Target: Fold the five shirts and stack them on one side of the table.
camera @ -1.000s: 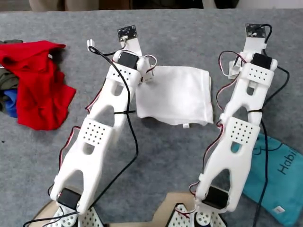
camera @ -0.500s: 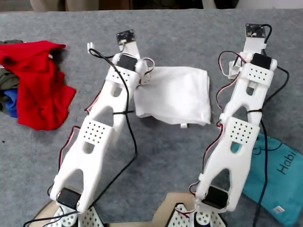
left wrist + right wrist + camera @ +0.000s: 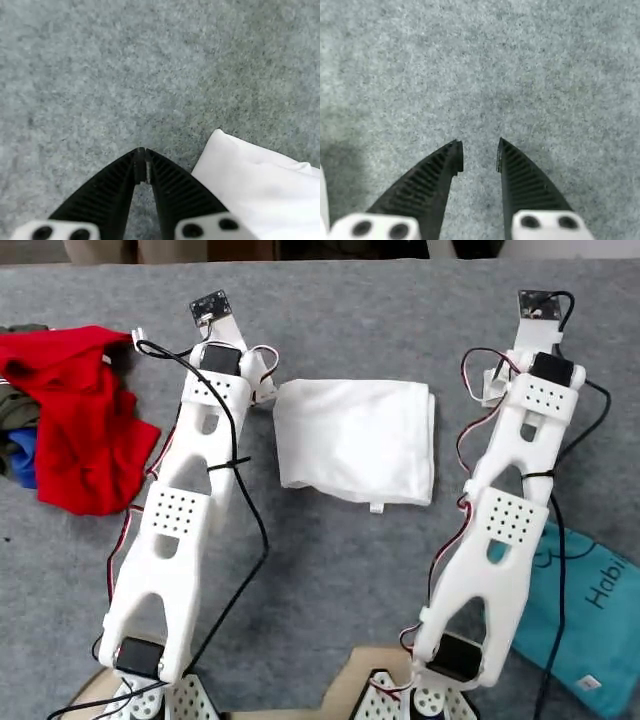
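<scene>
So the folded white fabric shirt (image 3: pixel 355 445) is lying flat on the grey felt-covered table (image 3: pixel 350 570), roughly mid-table, a bit toward 12 o'clock, btwn the two white arms. Left gripper (image 3: pixel 141 159) is closed up tight, black ribbed tips touching, nothing pinched in it afaict. It's down by the shirt's 10 o'clock corner. In the left wrist view that white corner (image 3: pixel 260 185) sits just beside one finger, can't tell if it actually touches. Right gripper (image 3: pixel 479 154) is at about 2 o'clock from the shirt, well apart from it, jaws parted a little w/ bare felt below, not holding anything. Over at 9 o'clock on the table there's a crumpled red fabric shirt (image 3: pixel 85 420) in a heap, lying on some dark and blue clothes (image 3: pixel 20 455) that poke out at the table edge. Down at 4 o'clock, next to the right arm's base, a flat teal fabric piece w/ dark lettering (image 3: pixel 590 610) lies partly under the arm. Can't tell if it's a shirt or a bag tbh.
</scene>
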`<state>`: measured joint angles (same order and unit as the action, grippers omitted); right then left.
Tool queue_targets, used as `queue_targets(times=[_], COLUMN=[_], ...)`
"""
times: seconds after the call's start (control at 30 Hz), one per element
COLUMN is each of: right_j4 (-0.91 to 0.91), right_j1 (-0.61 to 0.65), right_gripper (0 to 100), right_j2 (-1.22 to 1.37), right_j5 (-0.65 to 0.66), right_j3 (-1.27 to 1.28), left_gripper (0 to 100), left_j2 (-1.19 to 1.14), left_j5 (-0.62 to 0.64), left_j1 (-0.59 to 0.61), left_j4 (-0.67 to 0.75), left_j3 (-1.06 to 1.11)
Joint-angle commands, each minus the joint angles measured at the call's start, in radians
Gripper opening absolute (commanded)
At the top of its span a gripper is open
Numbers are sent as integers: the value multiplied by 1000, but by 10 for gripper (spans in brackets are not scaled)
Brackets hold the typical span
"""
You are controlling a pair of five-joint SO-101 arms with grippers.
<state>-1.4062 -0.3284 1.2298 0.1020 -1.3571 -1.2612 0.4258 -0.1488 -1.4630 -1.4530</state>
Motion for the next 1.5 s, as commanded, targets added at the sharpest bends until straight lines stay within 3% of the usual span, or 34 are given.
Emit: queue_targets(times=[0.0,0.13,0.33,0.6,0.8,1.33,1.47], right_j4=[-6,-6,-6,-6,-6,-6,-8], right_j1=[-12,-12,-12,-12,-12,-10,2], right_gripper=[135,135,135,135,135,135,135], right_j2=[-2,-2,-2,-2,-2,-2,-2], right_j5=[-6,-6,-5,-5,-5,-2,0], right_j3=[-50,-50,-50,-50,-50,-48,-47], left_gripper=[19,36,183,169,16,24,127], left_j2=[27,31,30,-59,-90,-81,-79], left_j5=[2,-6,-2,-6,0,2,2], left_j1=[-18,-87,-115,-115,-75,-49,-54], left_j4=[6,-43,-69,29,52,75,55], left_j3=[-77,-163,-181,-137,-193,-203,-226])
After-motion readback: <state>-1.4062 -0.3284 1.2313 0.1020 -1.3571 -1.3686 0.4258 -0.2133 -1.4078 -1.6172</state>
